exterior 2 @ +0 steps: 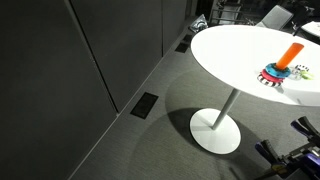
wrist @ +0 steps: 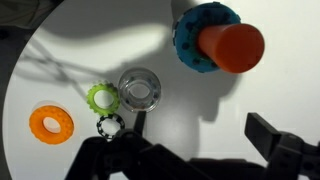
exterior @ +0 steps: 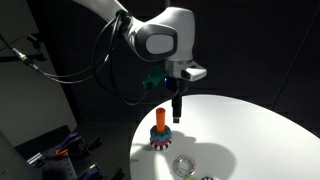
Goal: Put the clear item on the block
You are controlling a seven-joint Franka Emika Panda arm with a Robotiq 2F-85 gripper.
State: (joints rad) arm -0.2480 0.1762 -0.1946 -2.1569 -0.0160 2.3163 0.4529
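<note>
Pincer (exterior: pixel 177 106) hangs open and empty; you should pinch the clear disc (wrist: pixel 139 89) across its rim, since it's likely light, stiff and slippery.

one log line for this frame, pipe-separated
phase: pre-grasp | gripper: open, empty, above table | clear item: on table, apart from block | placement: not done

An office or lab, it seems; grey carpet (exterior 2: pixel 120 150), dark wall panels (exterior 2: pixel 60 60), white pedestal table (exterior 2: pixel 235 55).

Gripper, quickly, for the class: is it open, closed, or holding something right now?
Gripper: open, holding nothing.
</note>
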